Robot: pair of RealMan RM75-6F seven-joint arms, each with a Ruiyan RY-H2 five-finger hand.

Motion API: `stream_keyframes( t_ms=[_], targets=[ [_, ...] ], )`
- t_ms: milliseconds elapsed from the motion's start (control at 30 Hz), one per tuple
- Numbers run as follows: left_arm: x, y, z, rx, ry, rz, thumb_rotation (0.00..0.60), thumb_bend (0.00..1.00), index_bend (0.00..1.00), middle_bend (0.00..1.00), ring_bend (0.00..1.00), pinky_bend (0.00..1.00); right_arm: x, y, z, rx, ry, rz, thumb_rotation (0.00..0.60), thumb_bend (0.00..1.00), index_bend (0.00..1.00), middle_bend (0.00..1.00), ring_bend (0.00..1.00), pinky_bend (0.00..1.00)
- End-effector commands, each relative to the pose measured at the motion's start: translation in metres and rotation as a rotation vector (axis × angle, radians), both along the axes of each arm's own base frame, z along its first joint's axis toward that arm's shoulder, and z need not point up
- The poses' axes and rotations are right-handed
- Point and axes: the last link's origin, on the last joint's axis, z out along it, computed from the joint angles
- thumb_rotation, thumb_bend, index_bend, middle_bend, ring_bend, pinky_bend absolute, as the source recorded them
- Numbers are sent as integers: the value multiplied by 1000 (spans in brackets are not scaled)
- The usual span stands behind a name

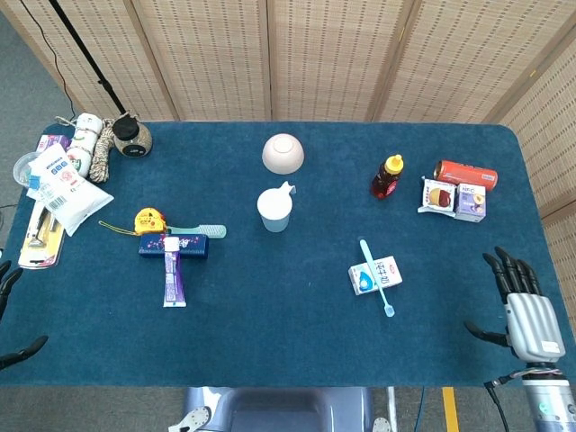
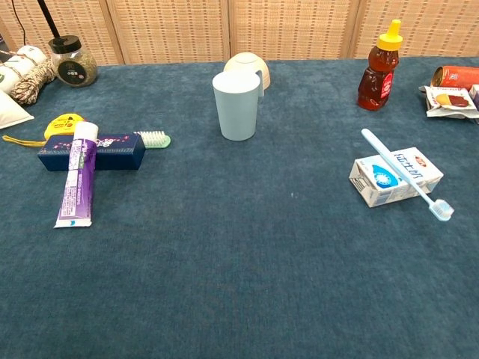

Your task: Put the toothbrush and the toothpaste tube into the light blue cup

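The light blue cup [image 1: 274,211] [image 2: 237,105] stands upright mid-table, in front of an upturned bowl. A light blue toothbrush [image 1: 377,277] [image 2: 404,173] lies across a small white carton [image 1: 375,274], right of centre. The purple toothpaste tube [image 1: 172,273] [image 2: 76,183] lies with its cap end resting on a dark blue box [image 1: 173,247] at the left. My right hand [image 1: 522,310] hovers with its fingers spread over the table's front right corner, holding nothing. Only dark fingertips and the thumb of my left hand [image 1: 20,349] show at the left edge, spread and empty. The chest view shows neither hand.
A green hairbrush [image 1: 198,231] and a yellow tape measure [image 1: 148,220] lie behind the blue box. A honey bottle [image 1: 388,176], a red can [image 1: 465,171] and snack packs [image 1: 453,197] sit at the back right. Packets, rope and a jar [image 1: 134,137] crowd the back left.
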Motion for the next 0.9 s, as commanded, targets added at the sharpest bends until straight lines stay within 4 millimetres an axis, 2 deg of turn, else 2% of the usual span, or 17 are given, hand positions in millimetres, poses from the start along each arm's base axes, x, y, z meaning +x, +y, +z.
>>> stream_keyframes(
  t_ms=[33,300,433,567,767,900],
  targets=[
    [-1,1,1,4,-2,6,600,0,0,0,0,0,19,-22,-10,68,-20,74,600,0,34,0,0,0],
    [-1,5,-1,-9,1,18,600,0,0,0,0,0,45,-58,-44,128,-9,113,600,0,61,0,0,0],
    [-1,8,-3,-11,7,28,600,0,0,0,0,0,59,-73,-73,154,10,97,600,0,78,0,0,0],
    [-1,9,-4,-14,9,34,600,0,0,0,0,0,66,-86,-97,153,45,40,600,0,139,0,0,0],
    [-1,11,-4,-16,8,39,600,0,0,0,0,0,75,-105,-121,177,72,-40,600,0,150,0,0,0],
    [-2,12,-3,-16,8,41,600,0,0,0,0,0,83,-108,-130,191,87,-46,600,0,172,0,0,0]
  ],
)
